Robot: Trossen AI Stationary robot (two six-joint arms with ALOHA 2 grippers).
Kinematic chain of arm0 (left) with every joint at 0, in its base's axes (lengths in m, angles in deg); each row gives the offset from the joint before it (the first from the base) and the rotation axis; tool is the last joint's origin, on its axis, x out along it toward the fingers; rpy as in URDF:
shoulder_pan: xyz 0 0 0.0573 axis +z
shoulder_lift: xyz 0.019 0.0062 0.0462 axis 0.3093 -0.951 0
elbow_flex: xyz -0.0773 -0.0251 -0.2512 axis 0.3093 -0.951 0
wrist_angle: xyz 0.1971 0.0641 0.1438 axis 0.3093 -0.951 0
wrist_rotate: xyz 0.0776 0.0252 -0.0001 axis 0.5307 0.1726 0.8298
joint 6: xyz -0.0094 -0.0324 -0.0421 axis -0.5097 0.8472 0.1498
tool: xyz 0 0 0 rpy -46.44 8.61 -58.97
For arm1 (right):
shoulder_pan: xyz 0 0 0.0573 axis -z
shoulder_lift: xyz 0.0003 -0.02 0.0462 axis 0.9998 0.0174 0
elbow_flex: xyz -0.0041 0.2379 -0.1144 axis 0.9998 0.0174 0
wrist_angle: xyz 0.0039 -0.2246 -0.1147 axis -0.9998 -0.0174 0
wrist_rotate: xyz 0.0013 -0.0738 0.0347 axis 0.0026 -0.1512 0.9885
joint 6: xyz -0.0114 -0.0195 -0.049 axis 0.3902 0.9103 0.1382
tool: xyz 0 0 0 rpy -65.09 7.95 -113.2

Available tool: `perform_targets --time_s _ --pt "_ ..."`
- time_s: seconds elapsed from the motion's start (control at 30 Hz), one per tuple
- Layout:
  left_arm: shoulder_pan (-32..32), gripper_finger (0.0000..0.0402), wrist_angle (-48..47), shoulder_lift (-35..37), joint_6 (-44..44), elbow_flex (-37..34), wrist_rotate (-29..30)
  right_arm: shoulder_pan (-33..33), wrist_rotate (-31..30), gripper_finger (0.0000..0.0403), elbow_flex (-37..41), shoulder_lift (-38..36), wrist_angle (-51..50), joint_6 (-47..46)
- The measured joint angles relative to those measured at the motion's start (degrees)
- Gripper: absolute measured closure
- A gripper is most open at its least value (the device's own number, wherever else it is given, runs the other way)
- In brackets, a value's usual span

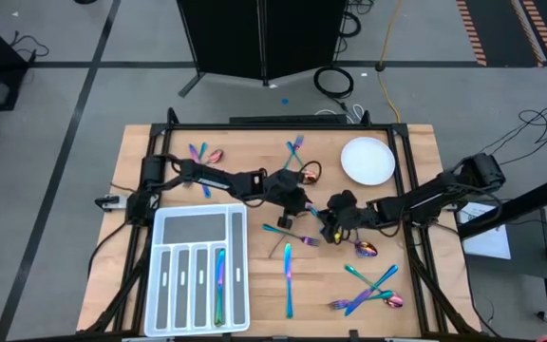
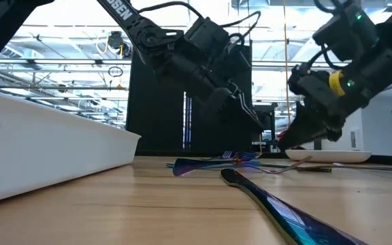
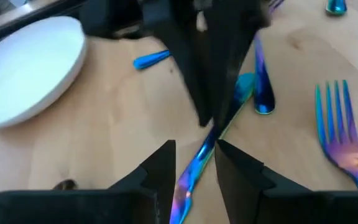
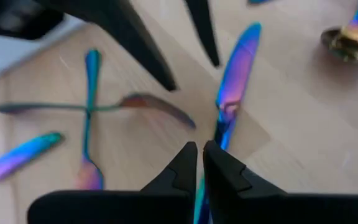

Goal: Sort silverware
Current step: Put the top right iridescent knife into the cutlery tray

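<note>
Handoff mid-table: right tool [image 4: 199, 163] pinched shut on knife [image 4: 234, 78], left tool [image 3: 194, 163] half-open straddling it, prob. about to take it.

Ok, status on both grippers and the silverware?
Right gripper shut on knife, mid-table. Left gripper open around same knife's other end. Loose fork lies close by.

round white plate [image 1: 367, 160] at table's far right, white compartmented tray [image 1: 200, 271] near left
</note>
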Motion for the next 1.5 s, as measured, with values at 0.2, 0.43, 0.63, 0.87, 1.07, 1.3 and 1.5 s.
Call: perform_targets --time_s 0.2,0.43,0.63,0.87,1.07,1.3,1.5 --pt "2.3 0.0287 -1.3 0.0 2.7 0.0 -0.2 -1.7 3.5 0.0401 -0.1 -1.1 -1.1 -5.2" --pt "5.8 0.0287 -3.4 0.1 2.7 0.1 -3.8 -5.4 1.0 0.0403 -0.2 -1.1 -6.0 -12.2" --pt "6.8 0.0288 -3.1 -0.1 2.7 0.1 -6.1 -6.1 -1.3 0.0403 -0.2 -1.1 -6.2 -14.4" --pt "7.1 0.0288 -5.6 -3.2 3.1 0.2 1.5 -6.9 -2.8 0.0403 -0.2 1.3 -3.5 -15.3" --pt "6.2 0.0288 -6.7 -4.2 3.1 0.2 6.2 -7.3 -2.4 0.0403 -0.3 1.7 -1.9 -15.9" --pt "6.2 0.0288 -14.9 -3.8 3.3 0.6 8.1 -7.3 -1.3 0.0403 -0.3 1.7 -4.5 -17.9" --pt "6.3 0.0288 -21.0 -3.7 6.4 0.6 10.1 -7.0 -2.0 0.0403 -0.3 1.6 -10.5 -20.6"
